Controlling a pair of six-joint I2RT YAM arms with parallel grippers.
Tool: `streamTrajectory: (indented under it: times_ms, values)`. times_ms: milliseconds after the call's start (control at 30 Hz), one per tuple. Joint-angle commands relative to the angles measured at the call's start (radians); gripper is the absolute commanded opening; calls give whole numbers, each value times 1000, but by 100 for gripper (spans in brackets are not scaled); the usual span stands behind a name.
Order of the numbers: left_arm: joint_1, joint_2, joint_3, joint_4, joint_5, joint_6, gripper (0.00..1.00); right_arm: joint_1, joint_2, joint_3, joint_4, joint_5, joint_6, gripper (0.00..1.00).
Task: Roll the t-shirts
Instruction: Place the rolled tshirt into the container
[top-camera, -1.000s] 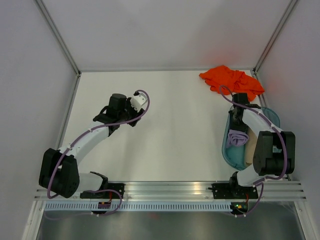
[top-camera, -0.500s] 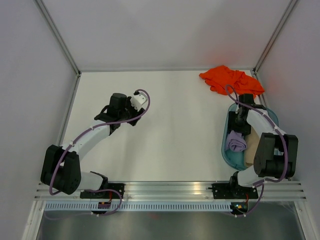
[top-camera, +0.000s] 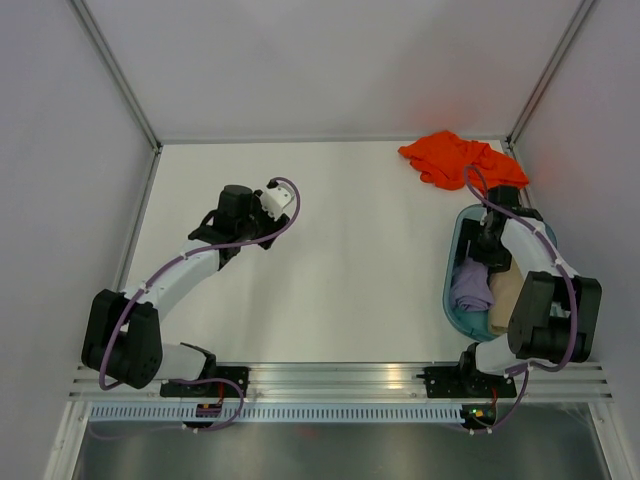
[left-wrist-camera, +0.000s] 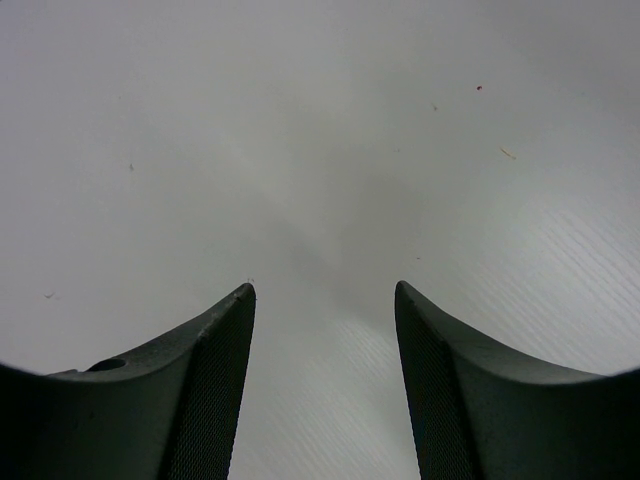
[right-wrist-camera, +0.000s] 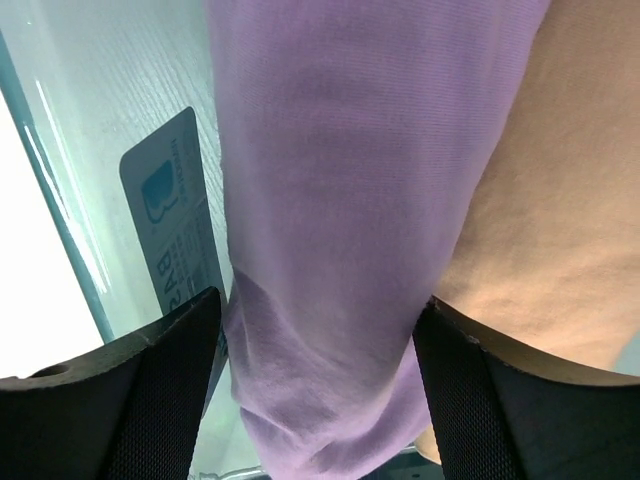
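Stock on the table (top-camera: 340, 250), task two parts in three complete by appearance. Item one: lavender t-shirt (right-wrist-camera: 350, 200), a compact roll lying lengthwise inside the teal tub (top-camera: 452, 250) at the right side of the table, near the right arm's base. Item two: tan t-shirt (right-wrist-camera: 540, 220), likewise a tight bundle in the tub, touching the lavender one on its outer side; it appears rolled, though its ends are not shown. Item three: orange-red t-shirt (top-camera: 460, 160), a loose crumpled heap at the far right corner of the table, just beyond the tub, not rolled and not in any grip. A printed label (right-wrist-camera: 175, 220) shows on the tub wall beside the lavender roll. Right tool (right-wrist-camera: 315, 300): poised over the tub with its jaws wide, one on either side of the lavender roll; whether the pads touch the cloth cannot be told, but the roll lies on the tub floor, not lifted. Left tool (left-wrist-camera: 325, 290): jaws apart with nothing between them, hanging above bare table on the left, well apart from every shirt. Outstanding, as judged: the orange-red shirt needs spreading flat, rolling up, and most likely placing in the tub alongside the other two.
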Motion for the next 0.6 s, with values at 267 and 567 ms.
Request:
streamTrajectory:
  times_ms: [267,567]
  values:
    - [7,-3,6,34,-12,24,64,-52,-53,162,20,103,11,84]
    - [9,-12,-5,27,-19,22,66,-108,111,117,300,-70,-3,79]
